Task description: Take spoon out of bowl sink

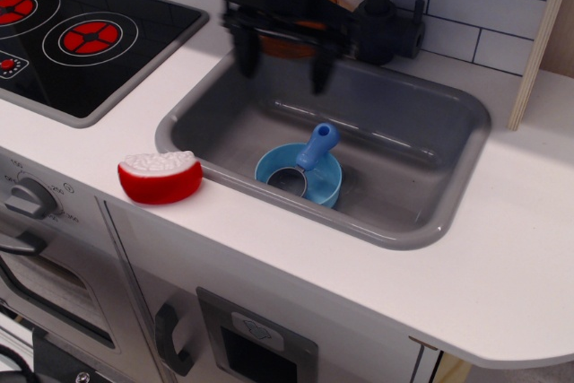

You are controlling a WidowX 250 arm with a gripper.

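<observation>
The light-blue bowl (pixel 309 184) sits on the floor of the grey sink (pixel 448 204), near its front wall. The spoon (pixel 309 157) lies in the bowl, dark scoop down inside, light-blue handle sticking up over the far rim. My black gripper (pixel 282 69) hangs open and empty above the sink's far-left part, its two fingers pointing down, behind and above the bowl. It is blurred by motion.
A translucent orange pot (pixel 300 29) stands behind the sink, mostly hidden by the gripper. A dark faucet (pixel 386 15) stands at the back. A red and white toy piece (pixel 160 177) lies on the counter left of the sink. A stove top (pixel 81 33) is at far left.
</observation>
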